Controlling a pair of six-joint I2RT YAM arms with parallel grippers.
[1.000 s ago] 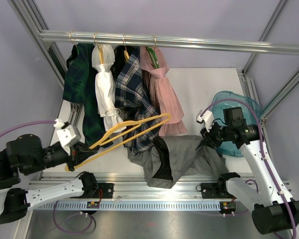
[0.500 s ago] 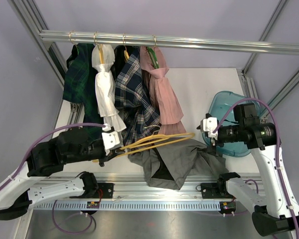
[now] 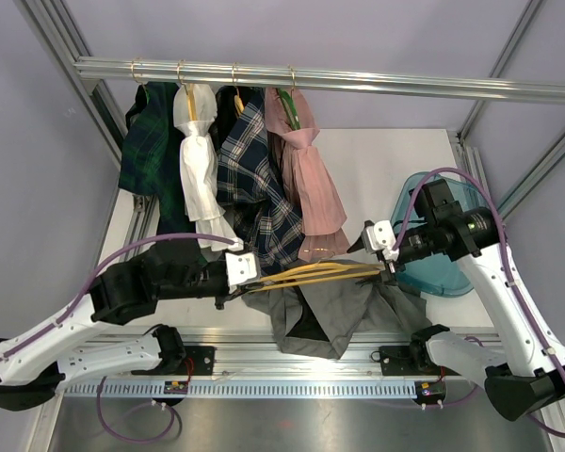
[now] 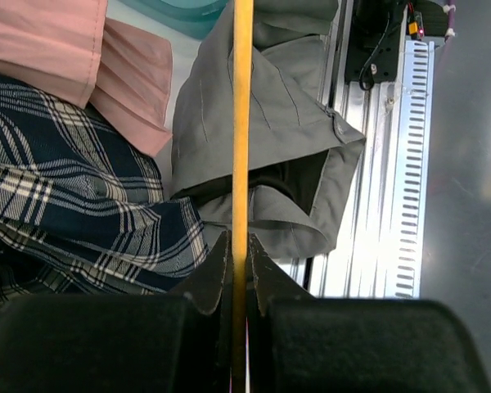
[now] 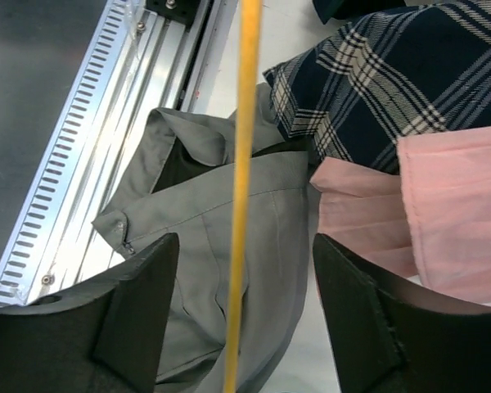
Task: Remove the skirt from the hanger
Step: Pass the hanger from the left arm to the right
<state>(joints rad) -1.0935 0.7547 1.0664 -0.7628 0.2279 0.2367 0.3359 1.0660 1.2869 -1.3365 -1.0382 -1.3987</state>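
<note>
A grey skirt (image 3: 344,306) lies crumpled on the table at the near edge, off the hanger; it also shows in the left wrist view (image 4: 266,123) and the right wrist view (image 5: 204,246). A yellow hanger (image 3: 311,274) is held level above it. My left gripper (image 3: 248,282) is shut on the hanger's bar (image 4: 241,123) at its left end. My right gripper (image 3: 381,266) is open at the hanger's right end, with the bar (image 5: 244,188) running between its spread fingers (image 5: 139,303) without touching them.
Several garments hang from the rail (image 3: 358,83) at the back: a green plaid one (image 3: 155,151), a white one (image 3: 200,160), a navy plaid one (image 3: 254,188) and a pink one (image 3: 311,179). A teal bin (image 3: 443,235) stands at the right. The slotted aluminium rail (image 3: 292,363) runs along the near edge.
My left arm swung the hanger rightward and levelled it over the grey skirt. My right gripper let go of the skirt, lifted, and came to the hanger's right end, open around the bar.
</note>
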